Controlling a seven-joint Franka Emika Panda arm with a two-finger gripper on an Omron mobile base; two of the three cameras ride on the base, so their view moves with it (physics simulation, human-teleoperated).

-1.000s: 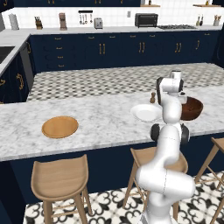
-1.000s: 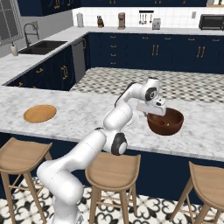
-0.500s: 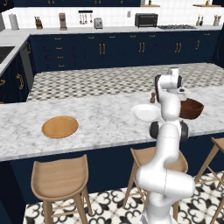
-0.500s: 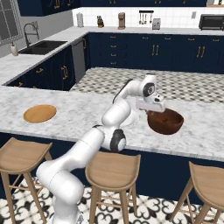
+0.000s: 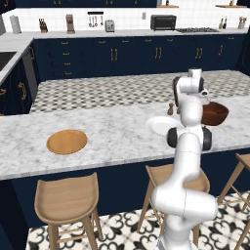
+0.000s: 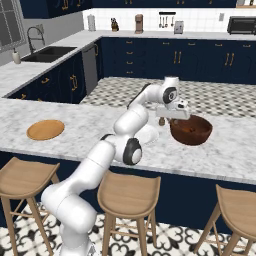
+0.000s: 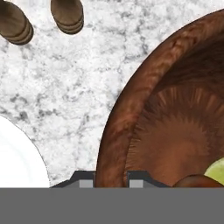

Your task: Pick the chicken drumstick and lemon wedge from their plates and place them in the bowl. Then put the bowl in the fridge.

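The dark glossy wooden bowl (image 5: 215,113) (image 6: 191,131) (image 7: 175,109) is held just above the marble island. My gripper (image 7: 111,180) (image 6: 174,116) is shut on its near-left rim, one finger inside and one outside. In the hand view, the reddish-brown chicken drumstick (image 7: 194,181) and the yellow-green lemon wedge (image 7: 217,170) lie at the bottom of the bowl. The white plate (image 5: 160,125) (image 6: 150,134) (image 7: 17,162) sits just left of the bowl. The tan wooden plate (image 5: 67,141) (image 6: 45,129) lies far to the left. The fridge is out of view.
Two small wooden shakers (image 7: 67,15) (image 7: 15,24) (image 6: 161,121) stand on the counter behind the white plate, close to the bowl. Wooden stools (image 5: 68,200) (image 6: 129,195) line the island's near side. Navy cabinets and a back counter run across the far wall.
The jaws have closed onto the bowl's rim. The hand has risen slightly and the bowl has moved with it.
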